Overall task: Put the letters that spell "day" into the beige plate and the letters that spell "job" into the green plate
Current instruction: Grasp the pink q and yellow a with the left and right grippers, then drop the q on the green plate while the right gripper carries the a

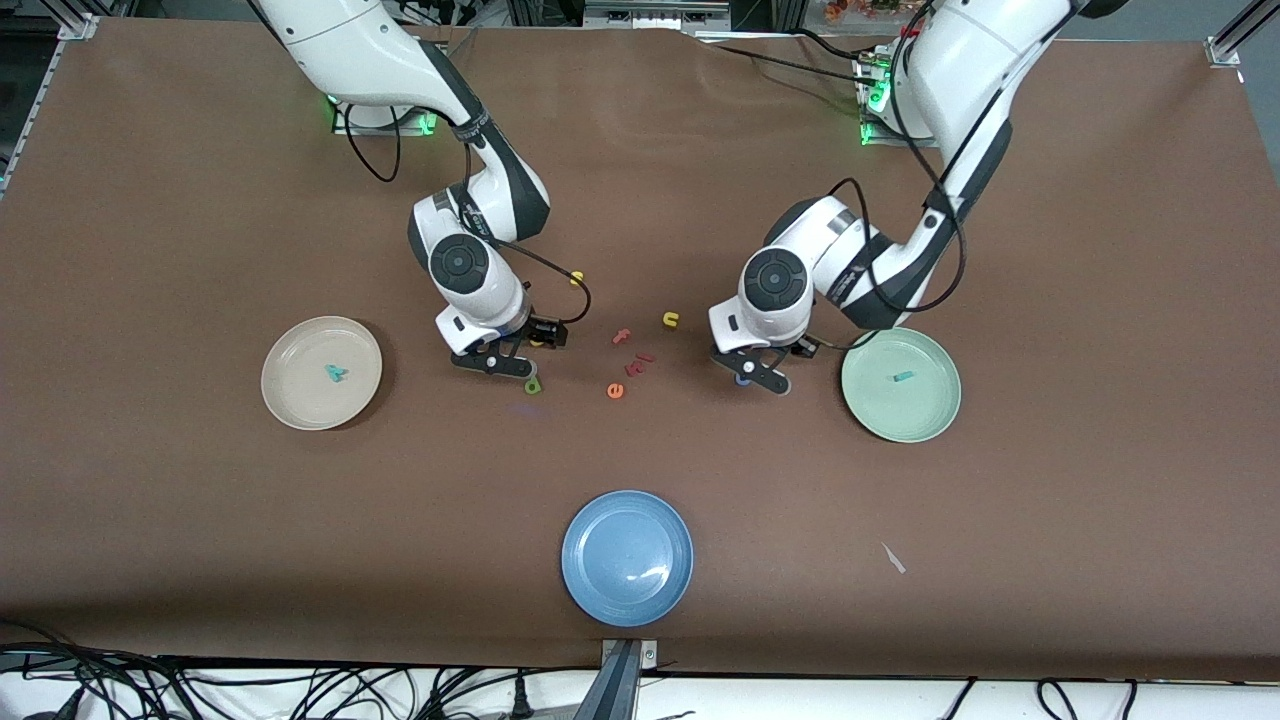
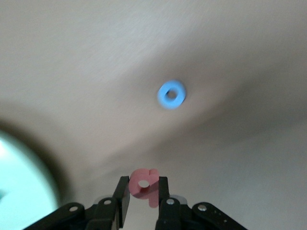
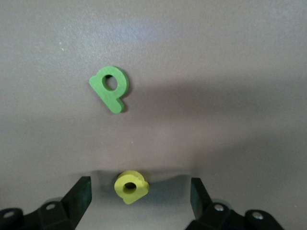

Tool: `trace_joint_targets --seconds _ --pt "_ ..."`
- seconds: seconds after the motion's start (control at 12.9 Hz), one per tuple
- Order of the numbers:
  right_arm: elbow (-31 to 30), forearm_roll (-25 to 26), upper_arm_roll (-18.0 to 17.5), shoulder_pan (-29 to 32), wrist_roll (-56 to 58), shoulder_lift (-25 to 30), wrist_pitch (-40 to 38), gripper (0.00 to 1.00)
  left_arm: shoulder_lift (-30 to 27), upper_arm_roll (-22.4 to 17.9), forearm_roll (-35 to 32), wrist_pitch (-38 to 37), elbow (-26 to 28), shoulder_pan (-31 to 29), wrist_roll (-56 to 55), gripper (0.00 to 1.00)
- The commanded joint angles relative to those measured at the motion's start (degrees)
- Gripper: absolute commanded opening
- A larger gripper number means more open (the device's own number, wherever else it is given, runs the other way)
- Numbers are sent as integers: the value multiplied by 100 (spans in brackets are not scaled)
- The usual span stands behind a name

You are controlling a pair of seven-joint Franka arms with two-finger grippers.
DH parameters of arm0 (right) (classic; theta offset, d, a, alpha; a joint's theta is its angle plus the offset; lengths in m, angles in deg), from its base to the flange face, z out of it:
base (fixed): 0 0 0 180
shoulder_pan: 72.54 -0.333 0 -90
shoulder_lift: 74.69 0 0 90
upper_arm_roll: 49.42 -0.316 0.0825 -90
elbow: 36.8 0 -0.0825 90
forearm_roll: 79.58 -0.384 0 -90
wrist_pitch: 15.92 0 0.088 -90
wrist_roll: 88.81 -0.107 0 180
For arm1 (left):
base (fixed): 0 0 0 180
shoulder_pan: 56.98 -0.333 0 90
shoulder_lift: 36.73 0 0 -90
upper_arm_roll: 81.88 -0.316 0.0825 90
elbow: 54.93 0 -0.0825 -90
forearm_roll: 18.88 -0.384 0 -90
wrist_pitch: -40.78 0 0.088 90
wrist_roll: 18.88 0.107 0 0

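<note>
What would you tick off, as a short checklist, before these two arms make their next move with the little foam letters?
1. Left gripper grips the pink b: ok, its fingers are shut on it.
2. Blue o free to fetch afterwards: ok, it lies alone on the table.
3. Right gripper lined up on the yellow a: ok, the letter lies between the open fingers.
4. Green d out of the right gripper's way: ok, it lies apart from the a.
5. Green plate has room: ok, one teal letter in it.
6. Beige plate has room: ok, one teal letter in it.
</note>
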State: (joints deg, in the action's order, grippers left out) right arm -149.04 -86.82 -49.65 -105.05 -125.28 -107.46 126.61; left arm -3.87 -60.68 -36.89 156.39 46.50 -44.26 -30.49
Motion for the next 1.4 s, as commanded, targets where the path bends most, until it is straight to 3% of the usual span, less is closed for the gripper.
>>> trace_joint_targets --seconds 0.0,0.39,0.62,1.01,1.09,1.17,1.32 --pt "-78 12 31 -115 -229 25 108 81 -350 42 -185 -433 114 -330 710 0" --pt "-122 3 31 -115 -229 25 125 56 -421 -2 -220 -698 167 -981 2030 0" --pt "-105 -32 31 -98 -247 16 187 47 -360 16 -763 -689 193 -1272 2233 0" --pt "-96 -32 31 -115 -423 -54 292 35 -210 7 -827 -654 211 -1369 2163 0" --pt "-96 -32 31 -115 -423 -63 336 31 -175 16 -827 -628 228 -1369 2146 26" --pt "-96 -32 31 -115 -423 -71 345 27 -184 16 -827 -628 220 -1369 2145 99" --pt "-17 -41 31 -115 -475 -63 310 15 -227 42 -783 -671 176 -1308 2137 100"
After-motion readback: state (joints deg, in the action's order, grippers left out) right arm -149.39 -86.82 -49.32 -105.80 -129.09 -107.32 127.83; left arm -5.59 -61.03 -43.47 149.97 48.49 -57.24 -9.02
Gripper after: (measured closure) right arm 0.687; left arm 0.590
